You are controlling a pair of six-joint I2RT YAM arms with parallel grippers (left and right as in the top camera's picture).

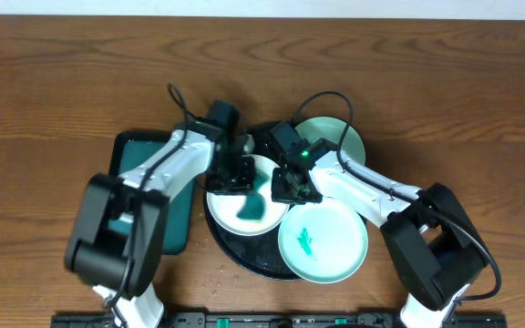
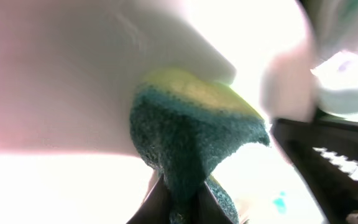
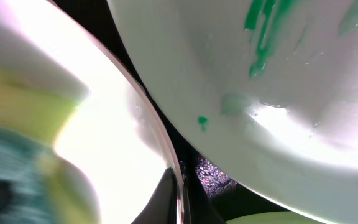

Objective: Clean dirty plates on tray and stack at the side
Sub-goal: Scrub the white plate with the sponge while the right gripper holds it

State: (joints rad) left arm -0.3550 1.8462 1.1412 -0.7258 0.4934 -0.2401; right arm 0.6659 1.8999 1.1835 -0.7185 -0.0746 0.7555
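- Overhead view: the large round glossy black tray (image 1: 244, 257) sits at mid-table. It carries a small round white plate (image 1: 226, 211) on its left half and a pale mint green plate with a green smear (image 1: 335, 251) at front right. A second pale mint green plate (image 1: 343, 137) is at the back.
- The left pincer (image 2: 182, 200) is closed on a teal-and-yellow sponge (image 2: 191, 124). The sponge's yellow side presses against the white plate, which lies directly beneath it.
- The right pincer (image 3: 180, 200) is closed, and its jaws appear to pinch the white plate's right rim, steadying it. The smeared mint plate lies just beside it at the front right.
- Judgement: the wiping step is in hand. The coming stroke depends on the sponge meeting the plate's centre while the right arm holds the rim. The left arm is the nearer one to that centre.
- The two pincers are close together over one plate, so a wide stroke to the right could knock the holding fingers.
- A smaller rectangular dark-teal tray (image 1: 179, 219) lies under the left arm, left of the black tray, clear of the work.
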